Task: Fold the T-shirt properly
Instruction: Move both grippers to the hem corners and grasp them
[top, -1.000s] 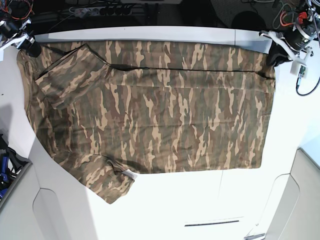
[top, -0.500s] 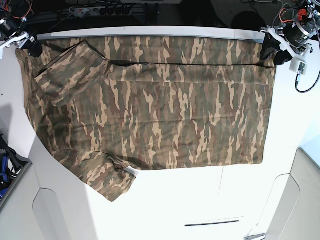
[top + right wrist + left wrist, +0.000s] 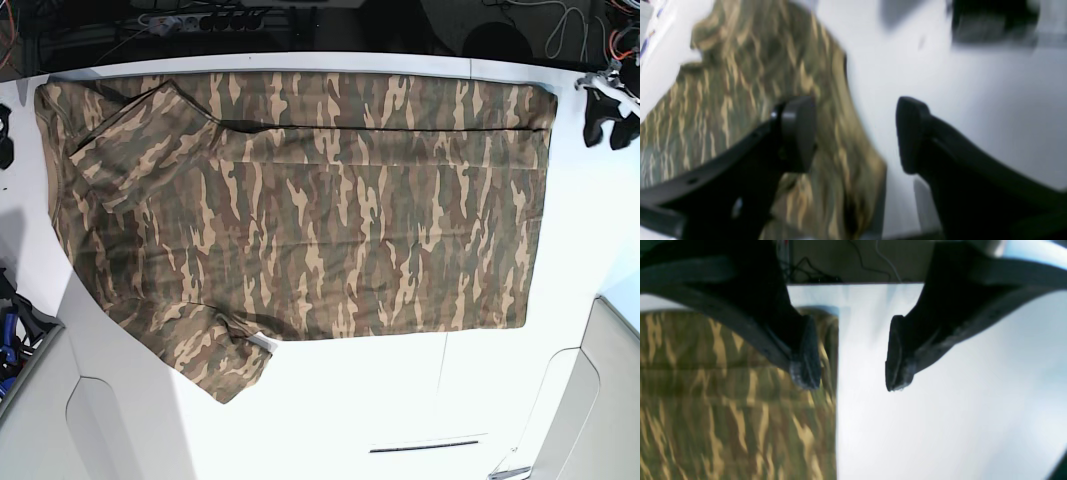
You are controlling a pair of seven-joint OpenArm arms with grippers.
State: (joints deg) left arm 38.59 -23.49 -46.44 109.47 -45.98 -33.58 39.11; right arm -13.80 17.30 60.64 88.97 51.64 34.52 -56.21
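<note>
Both arms are at the far corners of the white tabletop [image 3: 330, 400]: the left gripper [image 3: 607, 112] and the right gripper [image 3: 855, 133] are partly open, holding nothing. The T-shirt [image 3: 300, 220] lies flat across the tabletop, long axis left to right in the base view, sleeves toward that view's left.

My right wrist view is smeared with motion blur: the shirt [image 3: 780, 110] shows only as streaked camouflage, and the dark block at the top right cannot be made out. In the left wrist view the shirt [image 3: 733, 400] runs off the left and bottom edges, its print blurred. From the base, the right gripper [image 3: 5, 135] is cut by the left edge, and the left gripper [image 3: 610, 110] sits at the right edge, too small to read its jaws there.
</note>
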